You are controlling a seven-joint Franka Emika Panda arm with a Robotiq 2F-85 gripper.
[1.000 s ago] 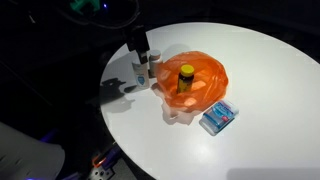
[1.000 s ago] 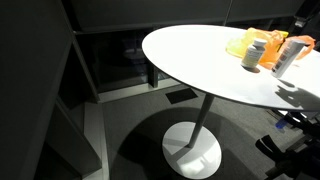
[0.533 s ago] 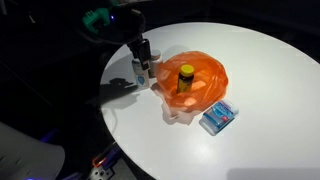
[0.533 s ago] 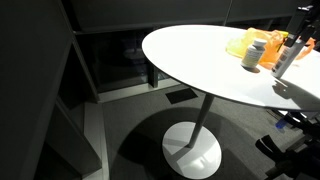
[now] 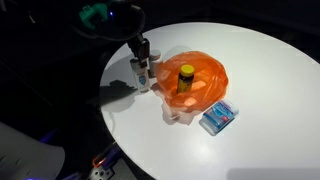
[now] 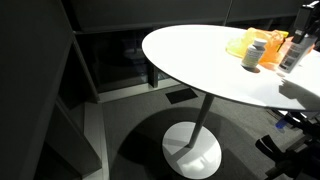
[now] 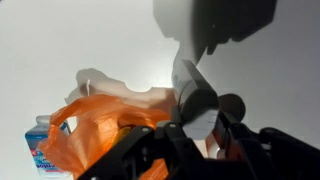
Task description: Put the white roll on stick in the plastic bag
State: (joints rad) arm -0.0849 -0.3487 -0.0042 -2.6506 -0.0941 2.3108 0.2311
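The white roll on stick (image 5: 140, 72) stands upright on the round white table (image 5: 270, 90), just left of the orange plastic bag (image 5: 200, 72). My gripper (image 5: 142, 60) comes down over it from above and is shut on it. In the wrist view the roll (image 7: 192, 92) sits between the dark fingers (image 7: 168, 138) of the gripper (image 7: 203, 135), with the bag (image 7: 100, 130) to its left. In an exterior view the gripper (image 6: 296, 45) and the roll (image 6: 290, 58) are at the right edge, beside the bag (image 6: 243, 42).
A dark bottle (image 5: 186, 78) with a yellow cap stands on the bag. A blue packet (image 5: 218, 117) lies on the table in front of the bag, also seen in the wrist view (image 7: 38, 150). The table edge (image 5: 105, 95) is close to the roll.
The jaws have closed from wide open onto the white roll. The roll has shifted a little and the arm has barely moved.
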